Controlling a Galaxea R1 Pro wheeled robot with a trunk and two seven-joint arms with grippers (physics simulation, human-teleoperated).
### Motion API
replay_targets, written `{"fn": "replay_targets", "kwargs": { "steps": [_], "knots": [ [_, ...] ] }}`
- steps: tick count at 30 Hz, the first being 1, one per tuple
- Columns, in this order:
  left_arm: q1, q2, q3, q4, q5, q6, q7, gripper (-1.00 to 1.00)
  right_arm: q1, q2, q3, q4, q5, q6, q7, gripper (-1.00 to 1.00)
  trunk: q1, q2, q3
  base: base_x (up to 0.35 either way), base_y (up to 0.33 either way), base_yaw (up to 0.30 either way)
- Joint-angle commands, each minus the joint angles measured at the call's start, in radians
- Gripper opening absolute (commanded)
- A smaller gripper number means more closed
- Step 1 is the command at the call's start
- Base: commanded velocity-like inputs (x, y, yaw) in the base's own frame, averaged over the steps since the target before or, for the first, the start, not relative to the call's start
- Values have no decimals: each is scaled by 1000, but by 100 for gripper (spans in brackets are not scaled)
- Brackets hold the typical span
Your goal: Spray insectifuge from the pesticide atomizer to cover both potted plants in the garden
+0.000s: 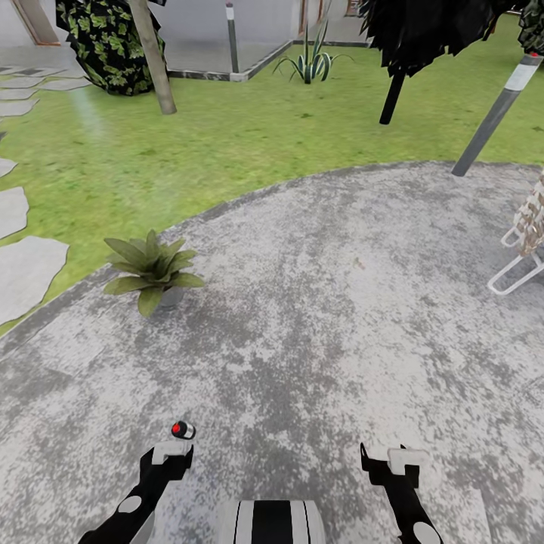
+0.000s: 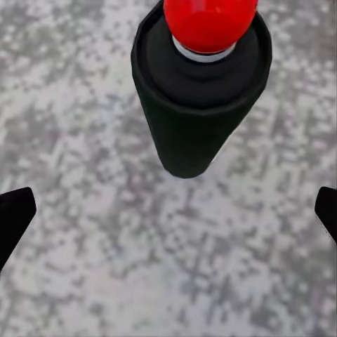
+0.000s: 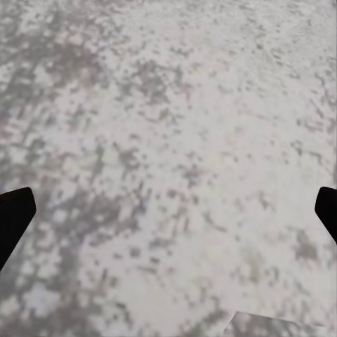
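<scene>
The pesticide atomizer (image 1: 182, 431) is a small dark bottle with a red cap, standing on the grey stone patio (image 1: 340, 302) just ahead of my left gripper (image 1: 171, 456). In the left wrist view the atomizer (image 2: 200, 91) stands beyond the open left gripper (image 2: 168, 217), whose black fingertips (image 2: 14, 217) are spread wide and clear of it. One potted plant (image 1: 151, 268), a low rosette of broad green leaves, sits at the patio's left edge. The second potted plant is out of view. My right gripper (image 1: 389, 462) hangs open over bare stone (image 3: 168, 217).
Green lawn (image 1: 249, 128) lies beyond the patio, with stepping stones (image 1: 26, 264) at left. A white woven chair (image 1: 523, 253) stands at right beside a leaning grey pole (image 1: 495, 113). A tree trunk (image 1: 153, 57), dark bush (image 1: 106, 41) and spiky plant (image 1: 310, 64) are far off.
</scene>
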Motion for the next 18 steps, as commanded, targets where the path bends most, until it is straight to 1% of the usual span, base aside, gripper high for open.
{"fn": "replay_targets", "kwargs": {
  "steps": [1,8,13,18],
  "knots": [
    [0,0,0,1,2,-4,-1,100,0,0,1,0,1,-3,-4,100,0,0,-1,36,0,0],
    [0,0,0,1,1,-4,-1,100,0,0,1,1,1,-3,-4,100,0,0,-1,10,0,0],
    [0,0,0,1,-1,-4,-1,100,-1,0,1,1,1,-3,-4,100,0,0,-1,115,0,0],
    [0,0,0,1,-1,-4,-1,100,0,0,1,1,1,-3,-4,100,0,0,-1,36,0,0]
  ]
}}
